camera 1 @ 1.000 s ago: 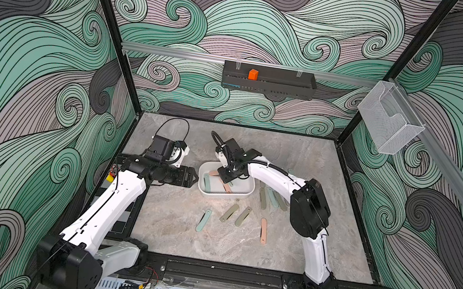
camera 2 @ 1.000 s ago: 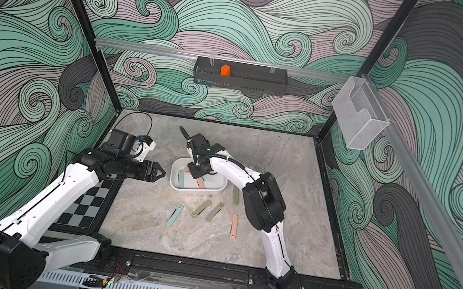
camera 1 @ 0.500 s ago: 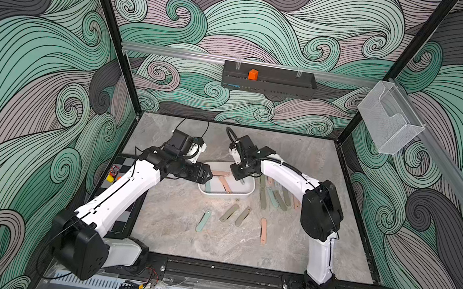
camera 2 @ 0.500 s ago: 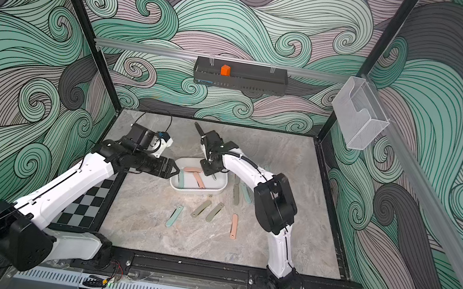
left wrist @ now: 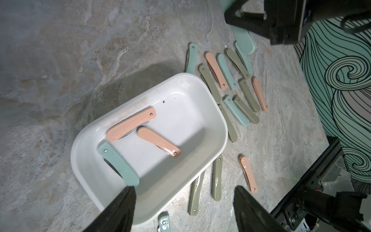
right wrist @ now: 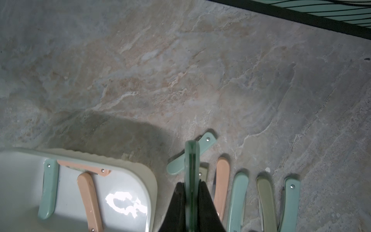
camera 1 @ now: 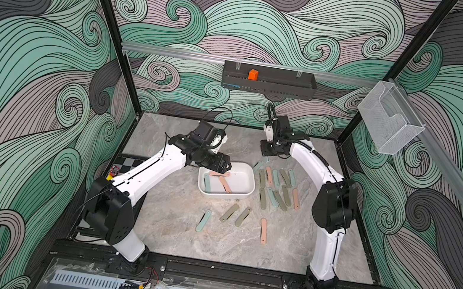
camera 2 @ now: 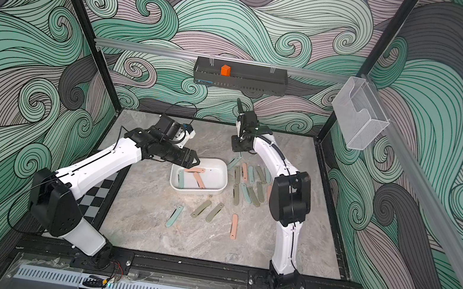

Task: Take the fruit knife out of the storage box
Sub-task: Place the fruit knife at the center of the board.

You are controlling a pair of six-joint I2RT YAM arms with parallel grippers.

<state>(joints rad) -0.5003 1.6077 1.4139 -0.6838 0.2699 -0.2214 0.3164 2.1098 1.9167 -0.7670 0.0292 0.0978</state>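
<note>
The white storage box (camera 1: 242, 181) (camera 2: 214, 177) lies mid-table. Inside it the left wrist view shows two pink folded fruit knives (left wrist: 131, 124) (left wrist: 158, 144) and a teal one (left wrist: 118, 164) on the box floor (left wrist: 180, 128). My left gripper (camera 1: 225, 166) (left wrist: 184, 191) hangs open over the box's left end, nothing between its fingers. My right gripper (camera 1: 267, 153) (right wrist: 191, 183) is shut on a teal fruit knife (right wrist: 191, 158), seen edge-on, raised behind and to the right of the box (right wrist: 149, 180).
Several folded knives lie in rows on the table right of the box (camera 1: 275, 186), and several more in front of it (camera 1: 229, 213). A black slotted tray (camera 1: 268, 84) with an orange block hangs on the back wall. A clear mesh basket (camera 1: 389, 122) hangs at the right.
My left arm swung right, from beside the box to over its left end. My right gripper rose out of the box and moved back and right with the teal knife.
</note>
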